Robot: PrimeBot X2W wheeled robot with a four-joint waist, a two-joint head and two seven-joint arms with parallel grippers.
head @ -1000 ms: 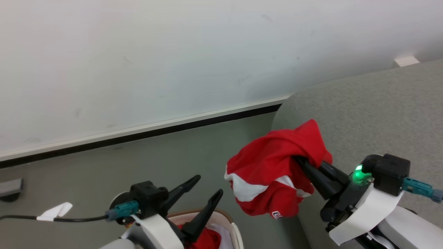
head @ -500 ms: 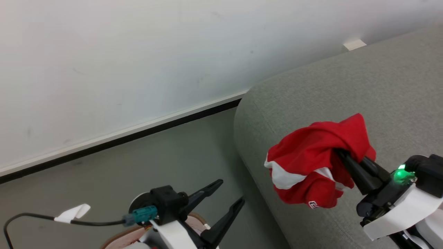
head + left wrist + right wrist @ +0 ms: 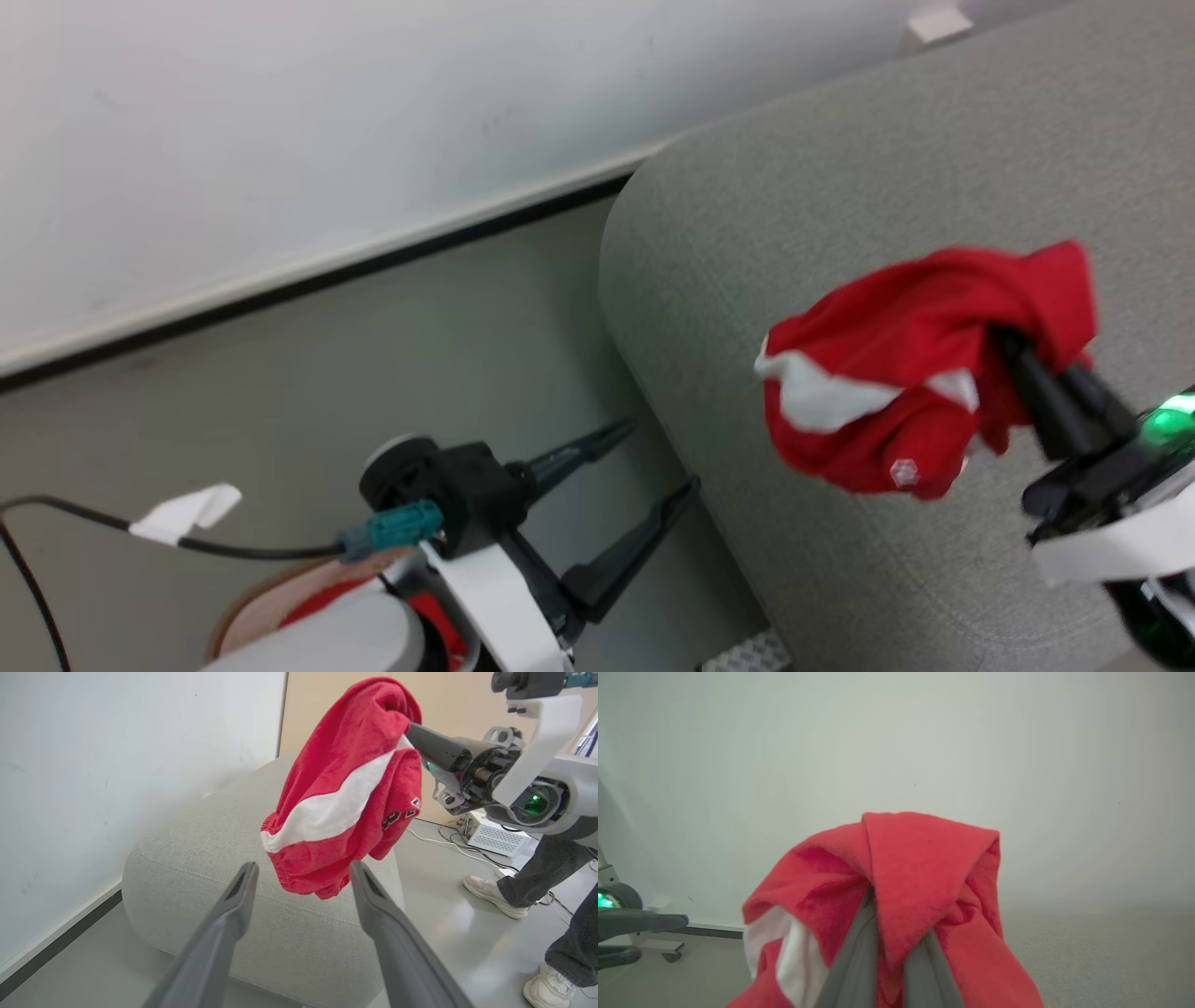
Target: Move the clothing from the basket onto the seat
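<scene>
1. Right claw [image 3: 1013, 359]: I read it as closed tight on the garment [image 3: 887, 373]. The two fingers run side by side into a bunched fold of red fabric, and the tips are buried in it. The garment hangs free from the claw, its white stripe facing the left wrist camera.

2. Left claw [image 3: 661, 457]: spread fully wide, holding nothing and touching nothing. It sits above the basket [image 3: 245, 611] and points toward the seat [image 3: 794, 233].

3. Garment position: in the left wrist view it hangs in the air above the seat's top, clear of the cushion. It is well apart from the basket.

4. Basket: a stretch of its brown rim shows at the lower left of the head view, with more red clothing [image 3: 313, 605] inside, partly hidden by my left arm.

5. A person's legs and pale shoe [image 3: 490, 896] stand on the floor past the seat.

6. Change from one second ago: the head camera has turned, so the whole picture has shifted. The garment then showed at the seat's corner, partly against the floor; it now shows wholly against the seat. Neither claw has changed its opening, and the grip is the same.
</scene>
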